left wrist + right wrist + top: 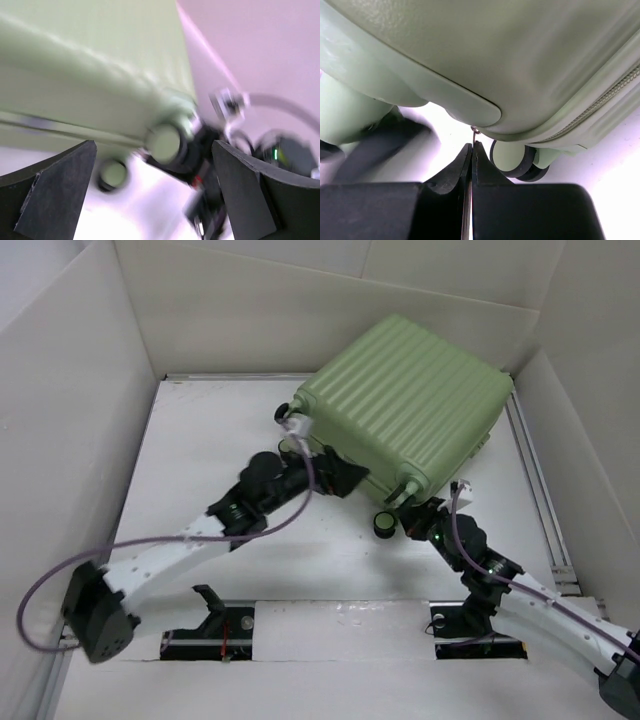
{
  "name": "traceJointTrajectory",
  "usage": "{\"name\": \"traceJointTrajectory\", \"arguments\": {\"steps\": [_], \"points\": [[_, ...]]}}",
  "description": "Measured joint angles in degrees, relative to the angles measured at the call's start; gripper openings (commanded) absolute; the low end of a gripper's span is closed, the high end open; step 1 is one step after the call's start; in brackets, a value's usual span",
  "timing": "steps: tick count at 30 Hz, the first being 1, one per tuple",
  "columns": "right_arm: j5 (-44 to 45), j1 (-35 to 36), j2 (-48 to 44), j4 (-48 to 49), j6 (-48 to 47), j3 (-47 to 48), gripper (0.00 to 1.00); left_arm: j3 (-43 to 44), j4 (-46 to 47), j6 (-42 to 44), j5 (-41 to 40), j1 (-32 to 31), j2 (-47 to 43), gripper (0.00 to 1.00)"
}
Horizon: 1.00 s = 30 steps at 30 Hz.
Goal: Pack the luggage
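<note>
luggage (405, 405): interior hidden | left wrist view: blurred | right gripper (471, 152): closed

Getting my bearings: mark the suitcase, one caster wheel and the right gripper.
suitcase (410, 400), top view, ribbed shell.
caster wheel (512, 157), right wrist view, pale hub.
right gripper (471, 147), right wrist view, between fingertips.

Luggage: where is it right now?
In the top view the luggage lies closed at the far right of the table, by the back wall, wheels toward the near edge.

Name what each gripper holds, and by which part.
Left gripper: nothing, open. Right gripper: shut on thin metal tab, likely a zipper pull, of the pale green hard-shell suitcase.
</note>
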Motion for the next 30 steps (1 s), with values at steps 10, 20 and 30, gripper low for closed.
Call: {"name": "traceJointTrajectory", "arguments": {"steps": [10, 20, 30], "points": [[-1.42, -0.50, -1.70, -2.45, -1.20, 0.48, 0.00, -8.52, 0.02, -5.20, -7.28, 31.47, -12.09, 1.00], [-3.50, -1.29, -2.45, -4.59, -3.56, 1.38, 0.00, -7.96, 14.82, -7.69, 11.37, 40.83, 12.17, 1.00], [-4.76, -1.31, -2.49, -4.72, -4.31, 1.40, 0.00, -5.57, 26.16, -2.56, 18.88, 38.40, 17.00, 1.00]]}}
